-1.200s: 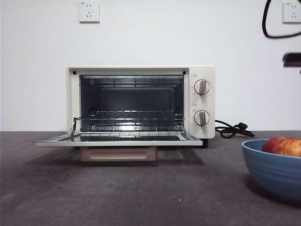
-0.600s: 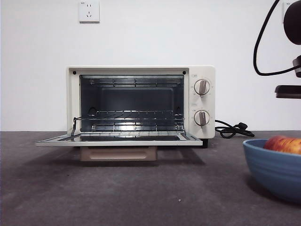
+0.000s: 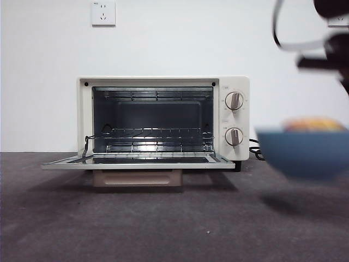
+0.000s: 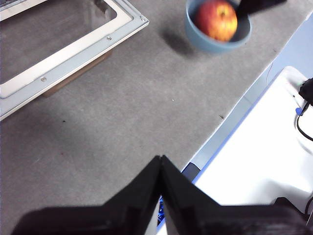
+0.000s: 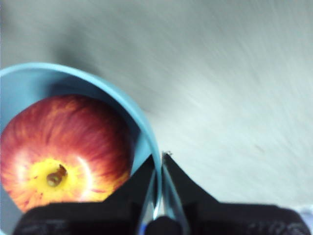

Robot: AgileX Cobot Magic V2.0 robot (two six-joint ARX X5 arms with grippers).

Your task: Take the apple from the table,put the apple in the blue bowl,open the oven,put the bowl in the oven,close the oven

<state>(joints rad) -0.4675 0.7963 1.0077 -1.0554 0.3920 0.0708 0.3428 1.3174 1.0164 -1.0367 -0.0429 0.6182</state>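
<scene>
The blue bowl [image 3: 303, 153] hangs in the air at the right of the front view, blurred, with the apple [image 3: 313, 125] inside it. In the right wrist view my right gripper [image 5: 160, 169] is shut on the bowl's rim [image 5: 146, 132], one jaw inside and one outside, and the red-yellow apple [image 5: 63, 147] fills the bowl. From the left wrist view the bowl [image 4: 217, 27] and apple [image 4: 217, 19] show far off. My left gripper [image 4: 161, 164] is shut on nothing above the table's near edge. The cream oven [image 3: 163, 117] stands with its door [image 3: 136, 161] folded down flat.
The oven's black cord [image 3: 260, 153] lies behind it to the right. A wire rack [image 3: 155, 134] sits inside the oven cavity. The right arm [image 3: 327, 38] and its cable hang dark at the front view's top right. A white surface [image 4: 264, 156] borders the grey table [image 4: 122, 122].
The bowl with the apple rose off the table and shifted left toward the oven. The right arm moved further into the front view at the top right.
</scene>
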